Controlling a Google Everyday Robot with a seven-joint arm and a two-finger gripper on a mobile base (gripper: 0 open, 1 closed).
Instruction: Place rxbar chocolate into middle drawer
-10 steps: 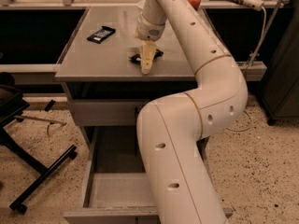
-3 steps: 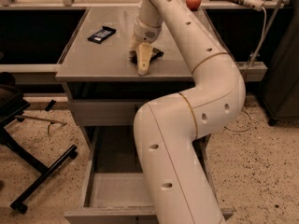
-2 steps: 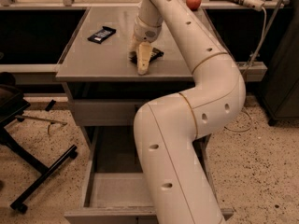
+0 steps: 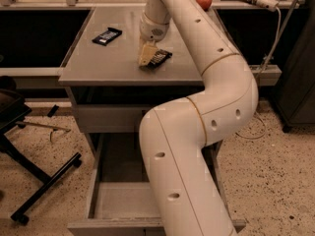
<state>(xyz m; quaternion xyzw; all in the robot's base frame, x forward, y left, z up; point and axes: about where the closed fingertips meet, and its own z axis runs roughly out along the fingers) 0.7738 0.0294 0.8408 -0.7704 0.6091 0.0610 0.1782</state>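
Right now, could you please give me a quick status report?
Gripper at cabinet top, holding rxbar chocolate. Middle drawer open below; arm crosses over it.

Gripper [image 4: 145, 56] is at the countertop [image 4: 98, 63], holding the left end of the rxbar chocolate [image 4: 162, 57]; middle drawer [image 4: 120, 201] is found below, up front.

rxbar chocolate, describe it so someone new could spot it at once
On the flat grey cabinet top, find the cream gripper near the front middle. The small flat black-wrapped rxbar chocolate with pale lettering is held in it by the left end; the other dark bar, with a blue-white label, sits apart, farther back left.
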